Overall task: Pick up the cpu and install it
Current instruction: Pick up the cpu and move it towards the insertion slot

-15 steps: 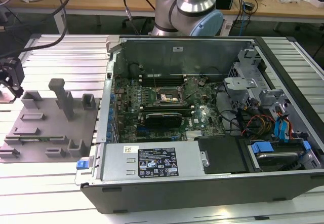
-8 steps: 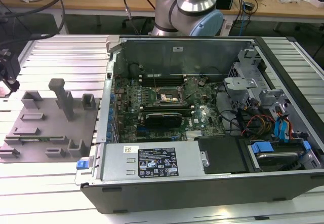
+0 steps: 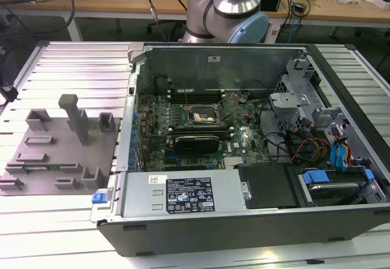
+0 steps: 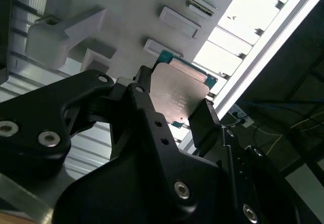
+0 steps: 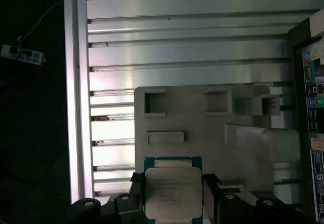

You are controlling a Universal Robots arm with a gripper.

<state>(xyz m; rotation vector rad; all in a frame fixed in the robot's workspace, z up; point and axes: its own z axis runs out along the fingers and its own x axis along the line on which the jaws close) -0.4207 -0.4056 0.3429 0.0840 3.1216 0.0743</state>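
Saw fingers (image 5: 210, 196) pinching cpu (image 5: 172, 191) by two opposite edges, flat metal top square between them in both wrist views. I judged cpu lifted clear above grey fixture plate (image 5: 202, 127). Computer case (image 3: 213, 68) lay just beside plate.

Open dark grey metal computer case (image 3: 244, 226) lies on its side on the silver ribbed aluminium table (image 3: 73, 62). Inside it are a green motherboard (image 3: 183, 108) with a dark square metal-rimmed socket frame (image 3: 204, 118) near its middle, and a labelled grey power supply box (image 3: 183, 194) at the near wall. Flat grey plastic fixture plate with upright blocks (image 3: 61, 150) sits just beside the case, on the exterior view's left. Silver and pale-blue robot arm joint (image 3: 228, 7) stands behind the case.
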